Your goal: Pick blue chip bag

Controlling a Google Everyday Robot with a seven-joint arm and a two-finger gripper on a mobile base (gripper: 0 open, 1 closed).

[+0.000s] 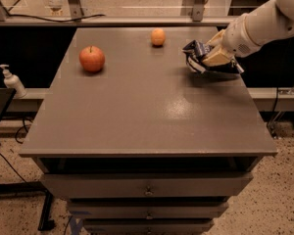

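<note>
The blue chip bag [195, 53] is a crinkled dark navy bag with a white edge, at the right side of the grey table [147, 111]. My gripper [213, 58] comes in from the upper right on a white arm and is shut on the bag, holding it just above the table top. The bag's middle is hidden behind the beige fingers [216, 57].
A red apple [92, 58] sits at the table's left rear. A small orange [158, 36] sits at the back middle. A white pump bottle [12, 81] stands on a lower ledge to the left. Drawers run under the table's front edge.
</note>
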